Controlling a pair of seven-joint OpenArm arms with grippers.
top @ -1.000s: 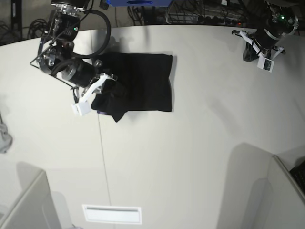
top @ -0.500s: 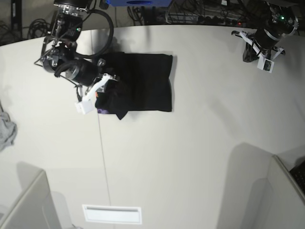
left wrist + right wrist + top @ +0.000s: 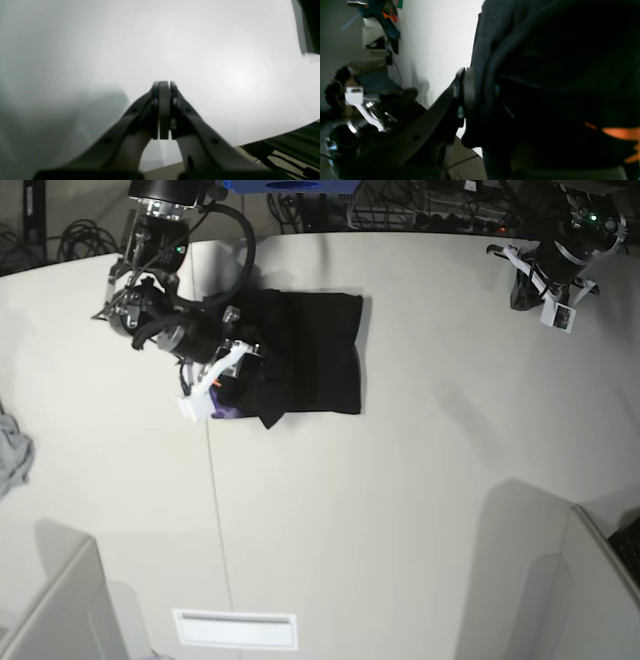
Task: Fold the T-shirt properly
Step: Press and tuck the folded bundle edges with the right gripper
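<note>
A broad, pale desk [image 3: 400, 510] curves away at its far edge, where cables and dark clutter lie behind it, and a small grey cloth [image 3: 12, 455] sits at its left edge. The T-shirt [image 3: 310, 350] lies folded into a black block on the far-left part of the desk, one edge lifted to show purple and orange print. The right gripper [image 3: 228, 370] has its jaws pinched on that lifted edge; the left gripper [image 3: 545, 290] hangs over bare desk at the far right, jaws pressed together and empty.
</note>
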